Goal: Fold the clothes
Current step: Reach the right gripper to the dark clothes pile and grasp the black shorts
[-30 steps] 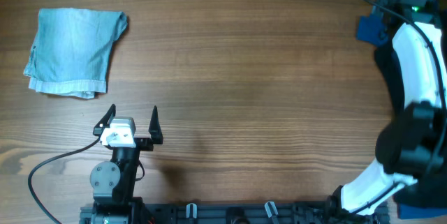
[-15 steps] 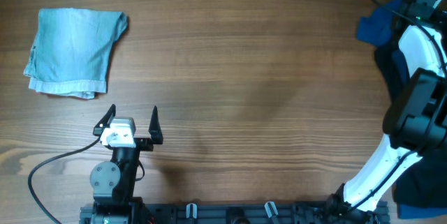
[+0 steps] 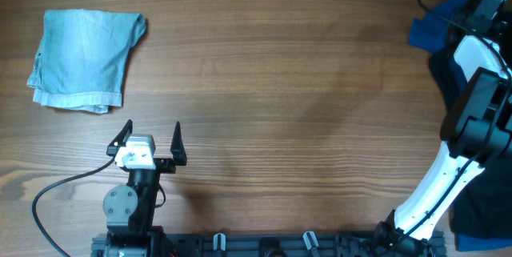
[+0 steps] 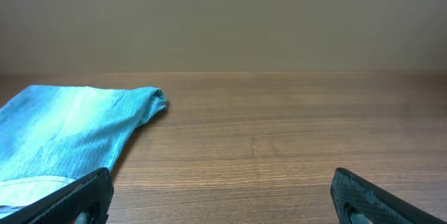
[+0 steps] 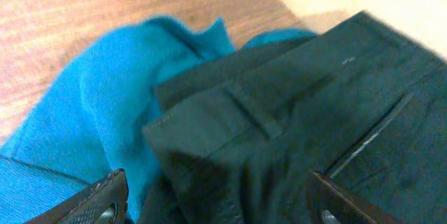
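Observation:
The clothes lie in two places. A folded pale blue denim piece [image 3: 84, 58] rests at the far left, and it also shows at the left of the left wrist view as the denim piece [image 4: 70, 133]. A heap at the right edge holds a royal-blue garment [image 3: 428, 33] and a black garment [image 3: 442, 73]. My right gripper [image 5: 220, 206] hangs over that heap, open, its fingers straddling the black garment [image 5: 279, 112] beside the royal-blue cloth [image 5: 84, 112]. My left gripper [image 3: 152, 127] stands open near the front edge, nothing between its fingers.
The right arm [image 3: 472, 49] rises along the right edge and covers part of the heap. A darker navy cloth [image 3: 476, 217] shows at the front right corner. A cable [image 3: 56, 189] trails from the left gripper. Bare wooden table [image 3: 280, 89] spans the middle.
The right arm has moved lower, its wrist now over the heap. The left arm and the denim piece have not moved.

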{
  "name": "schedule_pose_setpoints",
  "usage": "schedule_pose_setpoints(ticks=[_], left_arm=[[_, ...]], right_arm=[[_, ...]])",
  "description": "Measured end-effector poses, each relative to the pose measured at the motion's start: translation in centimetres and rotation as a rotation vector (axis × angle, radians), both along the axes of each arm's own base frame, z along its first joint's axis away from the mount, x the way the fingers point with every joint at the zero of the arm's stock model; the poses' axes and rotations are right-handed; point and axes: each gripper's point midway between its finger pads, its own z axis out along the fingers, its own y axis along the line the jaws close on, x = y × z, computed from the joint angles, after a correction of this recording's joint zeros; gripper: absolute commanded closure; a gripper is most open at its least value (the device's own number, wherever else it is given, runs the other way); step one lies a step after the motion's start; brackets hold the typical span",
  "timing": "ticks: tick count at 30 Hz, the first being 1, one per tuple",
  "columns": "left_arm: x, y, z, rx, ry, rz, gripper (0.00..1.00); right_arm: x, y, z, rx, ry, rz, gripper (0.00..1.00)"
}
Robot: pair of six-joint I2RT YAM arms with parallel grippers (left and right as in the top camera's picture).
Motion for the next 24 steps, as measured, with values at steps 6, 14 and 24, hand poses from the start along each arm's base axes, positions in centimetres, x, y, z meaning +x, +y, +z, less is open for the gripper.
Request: schedule_pose_setpoints(ticks=[6, 14, 24], left_arm=[[0.0, 0.0, 0.0, 0.0, 0.0, 0.0, 0.0], [0.0, 0.0, 0.0, 0.0, 0.0, 0.0, 0.0], [0.0, 0.0, 0.0, 0.0, 0.0, 0.0, 0.0]], right_arm=[[0.1, -0.1, -2.8, 0.0, 0.043, 0.018, 0.14], [0.0, -0.4, -2.9, -0.023, 0.054, 0.016, 0.35], [-0.2, -0.6, -2.9, -0.035, 0.063, 0.002, 0.4]])
